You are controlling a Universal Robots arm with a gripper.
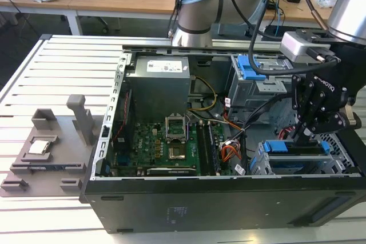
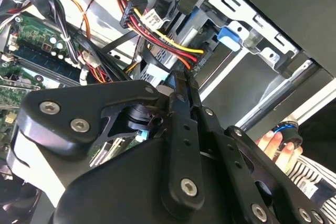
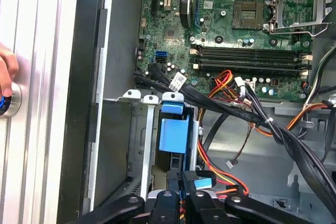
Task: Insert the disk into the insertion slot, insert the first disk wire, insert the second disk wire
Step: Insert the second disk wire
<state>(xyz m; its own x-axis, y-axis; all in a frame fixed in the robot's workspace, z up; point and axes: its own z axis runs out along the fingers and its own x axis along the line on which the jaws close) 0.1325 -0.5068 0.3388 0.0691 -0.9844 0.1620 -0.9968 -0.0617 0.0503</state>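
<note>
While sitting seated in the insertion slot (image 1: 260,164), the disk (image 1: 297,148); gripper (image 1: 301,137) shut on nothing, fingertips at the disk's top, wiring pending.

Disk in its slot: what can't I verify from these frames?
1. Exterior view: how deep the disk sits in the insertion slot; the gripper covers it.
2. Both wrist views: wire connection at the disk; the gripper blocks it.
</note>
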